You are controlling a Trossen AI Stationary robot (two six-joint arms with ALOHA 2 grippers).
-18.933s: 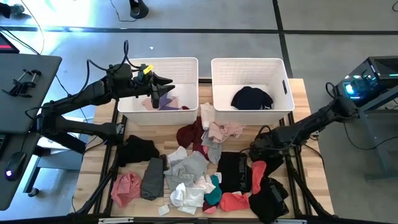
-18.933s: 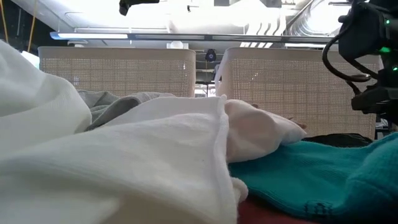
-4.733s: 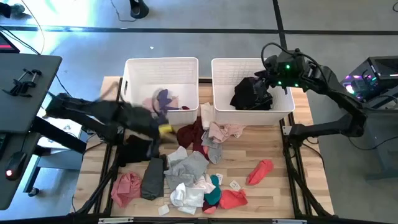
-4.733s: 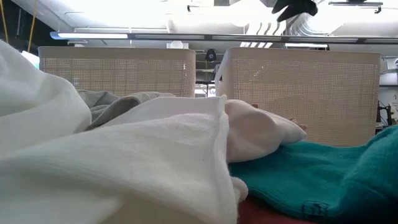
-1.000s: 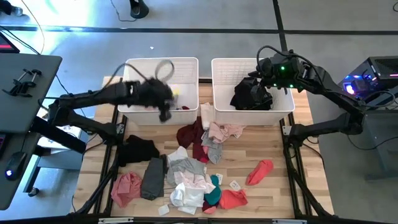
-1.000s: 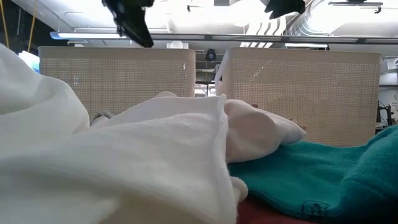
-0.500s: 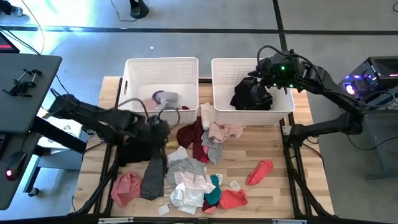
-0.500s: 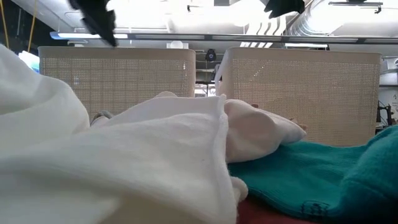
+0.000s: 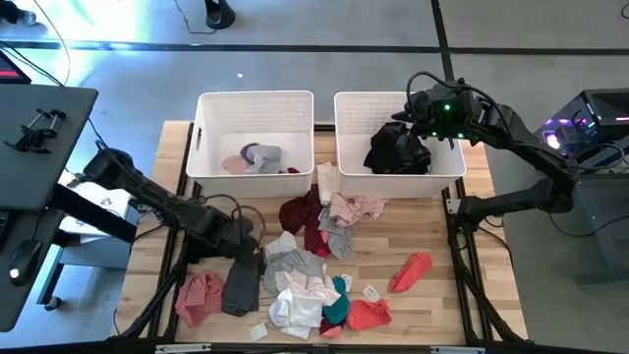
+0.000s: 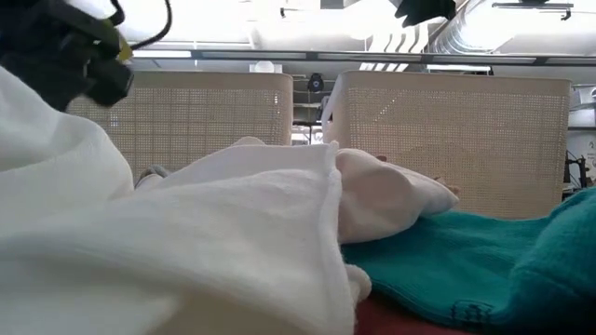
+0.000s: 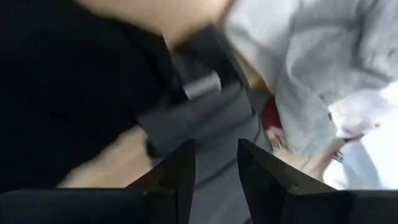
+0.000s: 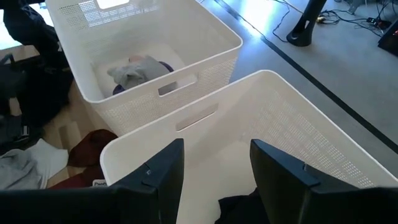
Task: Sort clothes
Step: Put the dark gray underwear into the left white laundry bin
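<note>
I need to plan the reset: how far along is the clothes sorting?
Early. The left basket holds a few light pieces and the right basket a black garment. The left claw is open, low over the dark grey garment; the right claw hangs open over the right basket. Most of the pile remains.

The left claw [image 9: 246,239] sits low over the surface [image 9: 511,295], hemmed by a black garment [image 9: 211,236] just behind it and a dark grey garment [image 9: 240,283] under its open fingers; the heaped clothes [image 9: 305,280] crowd its far side. The right claw [image 9: 411,116] hangs open above the right basket [image 9: 396,98], its walls all round, a black garment [image 9: 397,152] piled beneath.
</note>
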